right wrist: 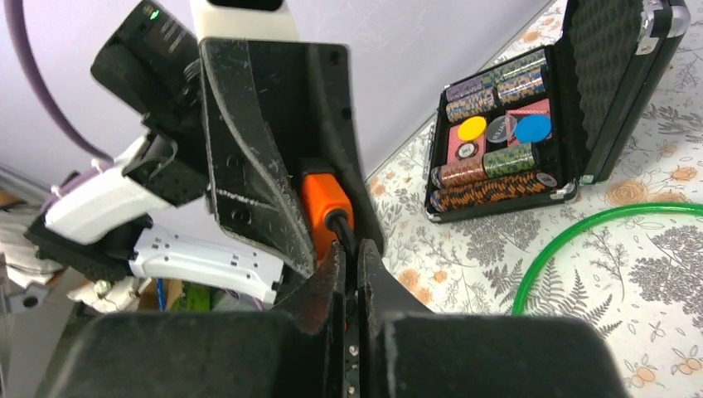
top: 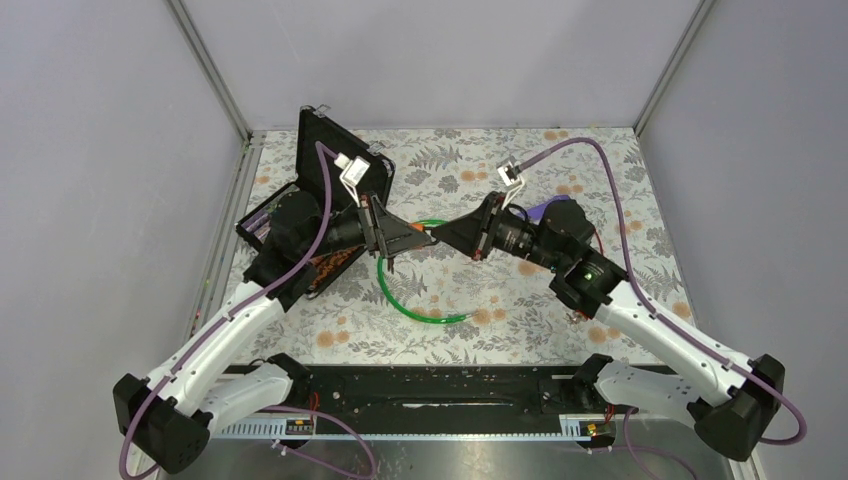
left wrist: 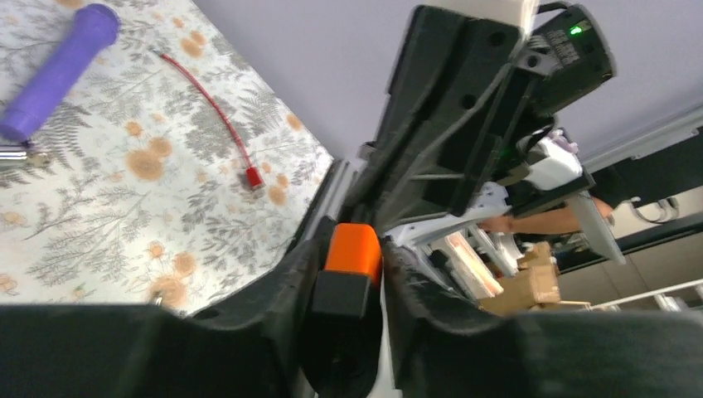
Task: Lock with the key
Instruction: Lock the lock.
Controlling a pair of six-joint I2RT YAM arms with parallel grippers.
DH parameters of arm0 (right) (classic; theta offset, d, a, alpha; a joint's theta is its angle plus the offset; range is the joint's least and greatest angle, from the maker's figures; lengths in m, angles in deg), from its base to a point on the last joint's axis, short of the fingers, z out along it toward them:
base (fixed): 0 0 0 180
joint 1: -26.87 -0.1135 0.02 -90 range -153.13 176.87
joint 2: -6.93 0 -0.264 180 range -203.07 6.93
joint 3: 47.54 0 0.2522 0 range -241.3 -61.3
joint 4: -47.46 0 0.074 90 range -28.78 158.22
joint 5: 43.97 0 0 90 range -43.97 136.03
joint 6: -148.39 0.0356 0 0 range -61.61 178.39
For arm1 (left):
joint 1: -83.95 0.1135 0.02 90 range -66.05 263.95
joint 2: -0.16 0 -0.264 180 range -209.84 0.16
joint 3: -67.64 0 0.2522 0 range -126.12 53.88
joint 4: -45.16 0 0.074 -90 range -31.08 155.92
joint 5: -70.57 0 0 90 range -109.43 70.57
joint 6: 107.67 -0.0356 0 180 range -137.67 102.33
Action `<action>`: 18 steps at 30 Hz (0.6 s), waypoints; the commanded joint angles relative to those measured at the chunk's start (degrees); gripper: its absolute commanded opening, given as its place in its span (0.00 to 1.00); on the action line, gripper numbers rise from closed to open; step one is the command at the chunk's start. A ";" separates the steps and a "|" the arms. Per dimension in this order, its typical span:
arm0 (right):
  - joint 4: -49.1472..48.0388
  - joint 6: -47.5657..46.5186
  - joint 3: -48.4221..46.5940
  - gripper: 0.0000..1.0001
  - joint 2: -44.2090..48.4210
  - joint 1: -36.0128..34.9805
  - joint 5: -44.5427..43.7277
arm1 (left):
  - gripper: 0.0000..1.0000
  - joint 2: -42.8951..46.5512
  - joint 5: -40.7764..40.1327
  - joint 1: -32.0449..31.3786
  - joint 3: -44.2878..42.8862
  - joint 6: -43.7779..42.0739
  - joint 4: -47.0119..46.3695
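An orange and black lock (top: 432, 238) hangs in mid-air over the table's middle, between the two grippers. My left gripper (top: 421, 238) is opening around its body, which sits orange and black between the fingers in the left wrist view (left wrist: 355, 249). A green cable loop (top: 400, 296) lies on the table. My right gripper (top: 446, 238) faces it from the right. In the right wrist view this gripper (right wrist: 350, 259) is shut on the black key (right wrist: 341, 227), whose tip is against the orange lock (right wrist: 318, 207). The keyhole is hidden.
An open black case of poker chips (top: 322, 190) stands at the back left and also shows in the right wrist view (right wrist: 530, 124). A purple-handled tool (left wrist: 58, 70) and a thin red cable (left wrist: 211, 116) lie on the patterned cloth at the right.
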 commanded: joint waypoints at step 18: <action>35.62 -32.95 -12.96 0.00 0.36 0.91 21.08 | 0.96 -2.42 16.56 -4.27 -2.29 -39.86 17.04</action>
